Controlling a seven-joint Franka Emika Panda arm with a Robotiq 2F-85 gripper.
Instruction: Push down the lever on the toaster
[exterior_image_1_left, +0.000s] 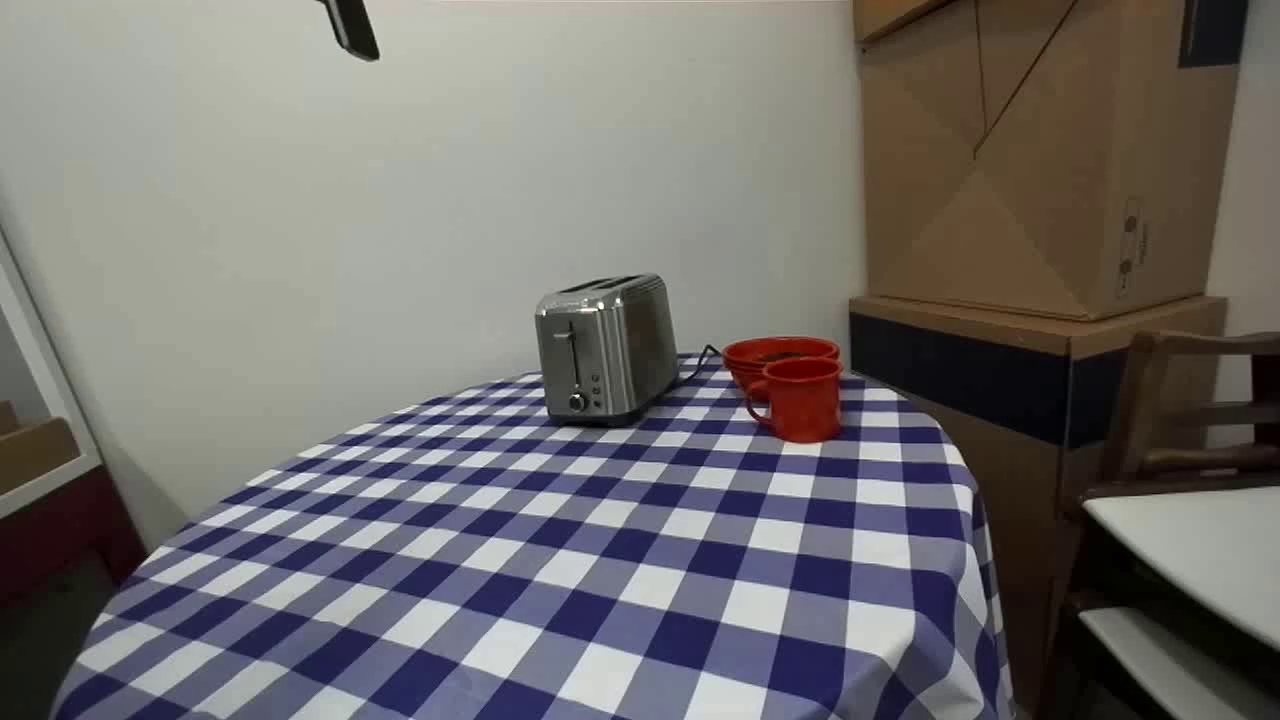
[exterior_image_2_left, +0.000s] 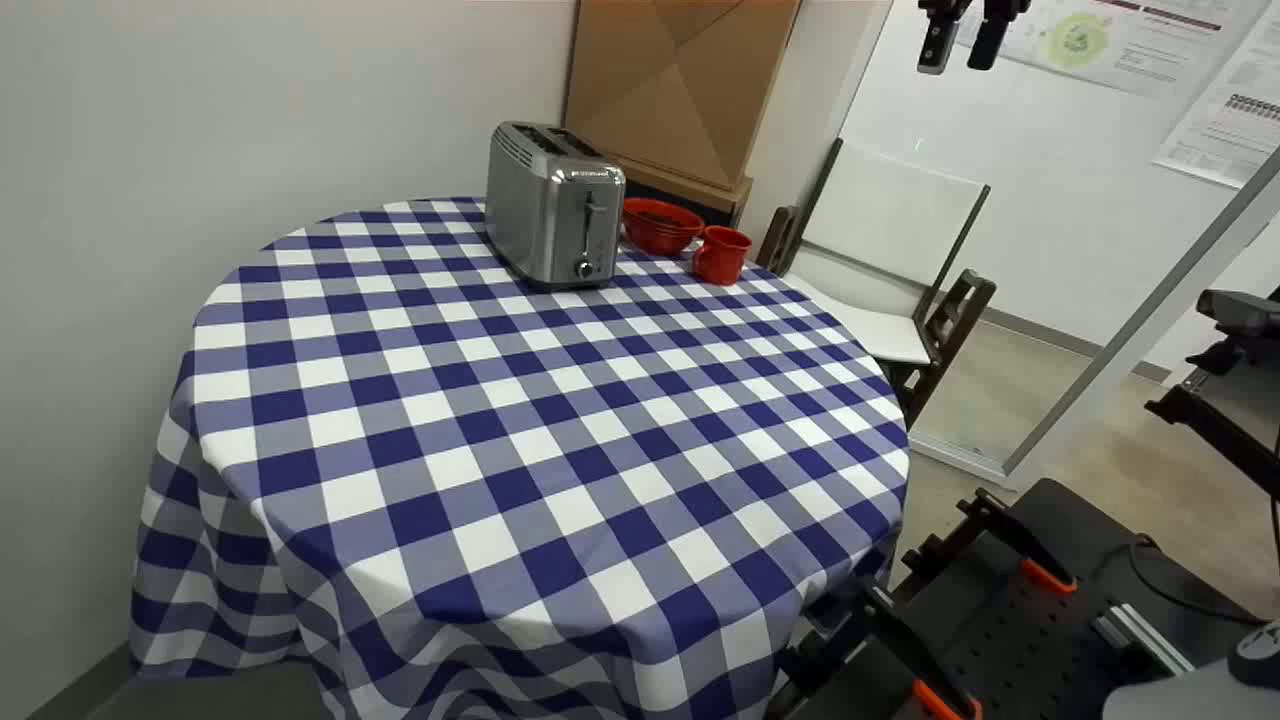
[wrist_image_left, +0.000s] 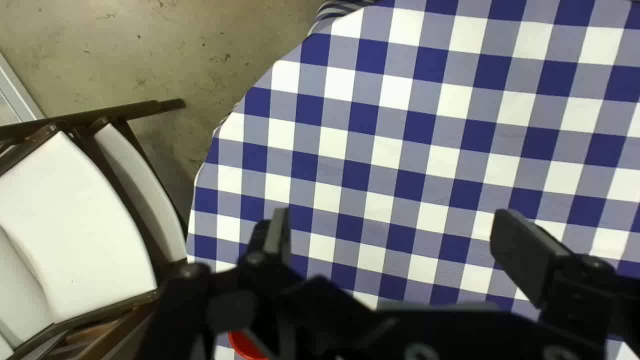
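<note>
A silver toaster (exterior_image_1_left: 645, 340) stands upright on the checkered tablecloth; it also shows in an exterior view (exterior_image_2_left: 525, 215). Its lever (exterior_image_1_left: 565, 335) sits near the top of its slot on the narrow front face, above a round knob; the lever also shows in an exterior view (exterior_image_2_left: 596, 208). My gripper (exterior_image_2_left: 962, 48) is open and empty, high above and well away from the toaster. In an exterior view only a fingertip of the gripper (exterior_image_1_left: 357, 35) shows at the top edge. In the wrist view the gripper (wrist_image_left: 392, 225) has its fingers wide apart over the cloth. The toaster is mostly hidden in the wrist view.
A red mug (exterior_image_1_left: 808, 405) and red bowls (exterior_image_1_left: 745, 365) stand beside the toaster. A black cord (exterior_image_1_left: 700, 365) runs behind it. A wall is close behind the table (exterior_image_2_left: 560, 420). Cardboard boxes (exterior_image_1_left: 1000, 200) and white-seated chairs (wrist_image_left: 75, 235) stand beyond the table edge.
</note>
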